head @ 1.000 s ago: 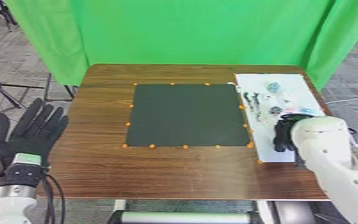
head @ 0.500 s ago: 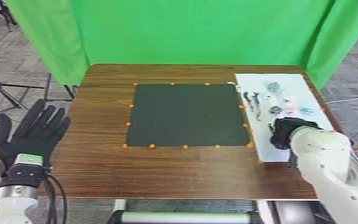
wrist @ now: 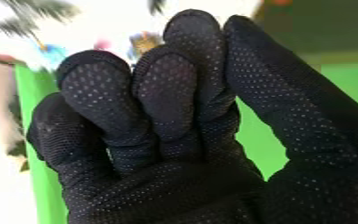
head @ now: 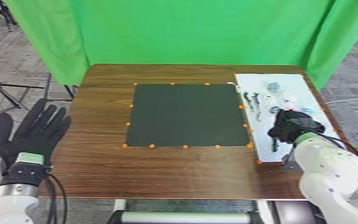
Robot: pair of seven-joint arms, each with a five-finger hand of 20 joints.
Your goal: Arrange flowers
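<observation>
Green curtain (head: 193,35) hangs behind the brown wooden table (head: 180,175).

Right robot hand (head: 293,126): black, pale-dotted | curtain (head: 193,40): green | table (head: 158,172): brown

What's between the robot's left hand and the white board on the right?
The head view shows brown table and a dark mat edged with orange markers between the left hand and the white board.
</observation>
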